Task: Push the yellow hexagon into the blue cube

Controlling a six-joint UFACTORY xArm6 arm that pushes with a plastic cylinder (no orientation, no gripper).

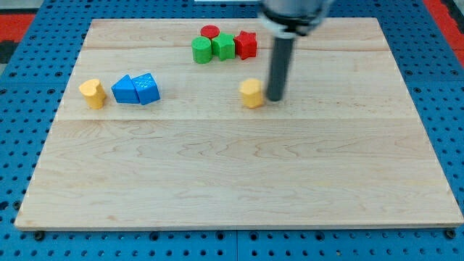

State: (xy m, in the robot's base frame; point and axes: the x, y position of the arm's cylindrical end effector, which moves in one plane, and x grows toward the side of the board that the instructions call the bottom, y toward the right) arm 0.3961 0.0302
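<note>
Just right of the yellow hexagon (251,93), my tip (275,98), no jaws visible.

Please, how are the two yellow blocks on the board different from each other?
Shape: the yellow hexagon has flat sides, while the yellow heart has a notched, lobed top.
Place: the hexagon sits near the board's middle; the heart sits near the view's left edge.
Neighbours: my tip stands just to the view's right of the hexagon; the heart has only the blue triangle and blue cube to its right, apart from it.
Both are yellow and look similar in size.
</note>
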